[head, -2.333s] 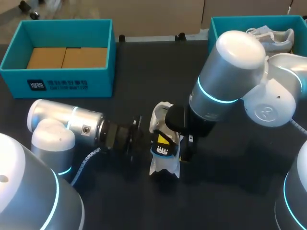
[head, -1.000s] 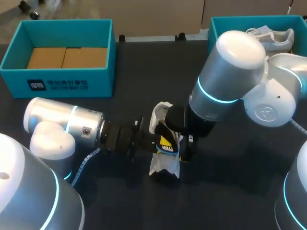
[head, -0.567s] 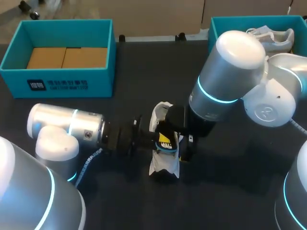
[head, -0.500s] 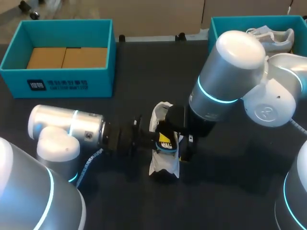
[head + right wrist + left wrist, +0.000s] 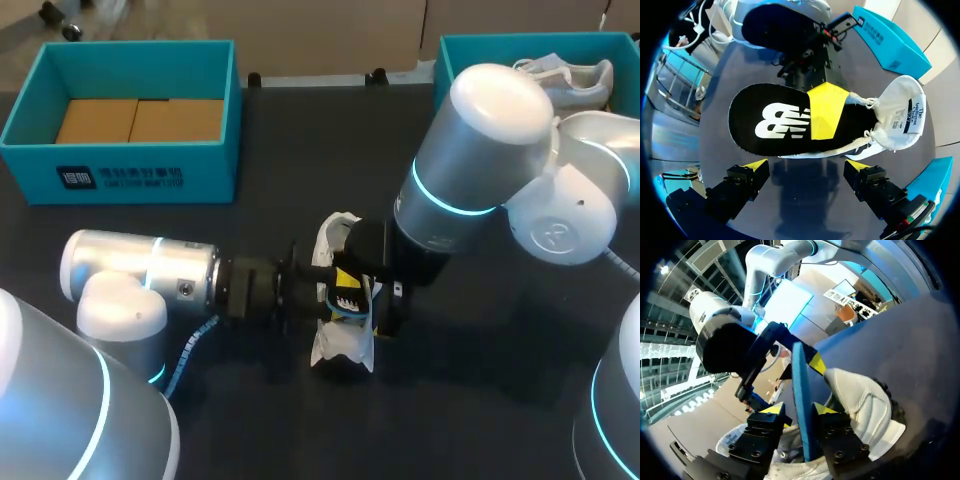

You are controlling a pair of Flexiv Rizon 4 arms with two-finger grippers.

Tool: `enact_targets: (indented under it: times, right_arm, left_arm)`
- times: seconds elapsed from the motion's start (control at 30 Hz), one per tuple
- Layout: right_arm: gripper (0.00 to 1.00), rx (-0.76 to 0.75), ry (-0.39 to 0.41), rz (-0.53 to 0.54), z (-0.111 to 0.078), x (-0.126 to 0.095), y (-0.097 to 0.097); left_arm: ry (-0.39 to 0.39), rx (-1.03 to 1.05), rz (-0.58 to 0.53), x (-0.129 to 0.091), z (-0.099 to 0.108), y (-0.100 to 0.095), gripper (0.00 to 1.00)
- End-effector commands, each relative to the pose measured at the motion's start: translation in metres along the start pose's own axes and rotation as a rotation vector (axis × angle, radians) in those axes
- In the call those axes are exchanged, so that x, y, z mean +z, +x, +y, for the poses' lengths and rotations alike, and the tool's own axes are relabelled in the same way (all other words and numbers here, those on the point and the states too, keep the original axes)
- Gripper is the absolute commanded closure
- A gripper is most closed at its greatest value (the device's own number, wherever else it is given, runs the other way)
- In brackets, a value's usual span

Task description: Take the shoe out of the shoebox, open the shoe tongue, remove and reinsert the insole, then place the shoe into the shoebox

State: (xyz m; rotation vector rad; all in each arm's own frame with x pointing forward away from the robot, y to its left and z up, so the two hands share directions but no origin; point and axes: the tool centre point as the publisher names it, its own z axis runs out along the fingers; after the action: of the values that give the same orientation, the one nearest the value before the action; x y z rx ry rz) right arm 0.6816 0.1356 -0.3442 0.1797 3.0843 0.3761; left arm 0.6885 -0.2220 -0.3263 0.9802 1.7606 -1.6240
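A white shoe [image 5: 342, 348] lies on the dark table at its middle. Its black insole [image 5: 348, 291], marked with a yellow patch, stands out of the opening. In the left wrist view the insole's blue edge [image 5: 801, 390] runs between my left gripper's [image 5: 799, 410] fingers, which stand slightly apart with a gap on one side; the gripper is open. Seen from the head camera, the left gripper [image 5: 322, 291] comes in from the shoe's left. My right gripper [image 5: 807, 167] hangs wide open over the insole [image 5: 790, 120] and the shoe's raised tongue [image 5: 902, 117], holding nothing.
A teal shoebox [image 5: 130, 165] with cardboard in its bottom stands at the back left. Another teal box [image 5: 452, 48] at the back right holds a second light shoe [image 5: 570, 80]. My right arm [image 5: 470, 160] covers the table right of the shoe.
My left gripper's fingers, shut on the insole a second ago, have parted. The left arm has shifted a little towards the shoe. The right arm has not moved.
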Motion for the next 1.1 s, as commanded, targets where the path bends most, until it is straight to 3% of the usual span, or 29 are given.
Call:
enact_targets:
  times: [0.03, 0.1, 0.13, 0.2, 0.37, 0.83, 1.1]
  right_arm:
    - [0.00, 0.000, -0.001, -0.001, 0.000, 0.002, 0.001]
    - [0.00, 0.000, -0.001, -0.001, 0.000, 0.002, 0.001]
    - [0.00, 0.000, -0.001, -0.001, 0.000, 0.002, 0.001]
    - [0.00, 0.000, -0.001, -0.001, 0.000, 0.002, 0.001]
    - [0.00, 0.000, -0.001, -0.001, 0.000, 0.002, 0.001]
    - [0.00, 0.000, -0.001, -0.001, 0.000, 0.002, 0.001]
    - [0.00, 0.000, -0.001, -0.001, 0.000, 0.002, 0.001]
  left_arm:
    - [-0.014, 0.019, 0.003, -0.008, -0.021, 0.000, 0.61]
    - [-0.010, 0.029, 0.004, -0.007, -0.027, -0.001, 0.65]
    - [-0.010, 0.050, 0.011, -0.006, -0.030, 0.000, 0.74]
    - [-0.006, 0.063, 0.020, -0.004, -0.033, 0.001, 1.00]
    - [-0.027, 0.109, 0.032, 0.002, -0.028, 0.008, 1.00]
    - [-0.095, 0.123, 0.032, 0.010, 0.016, 0.011, 1.00]
    - [-0.105, 0.091, 0.028, 0.003, 0.014, 0.010, 1.00]
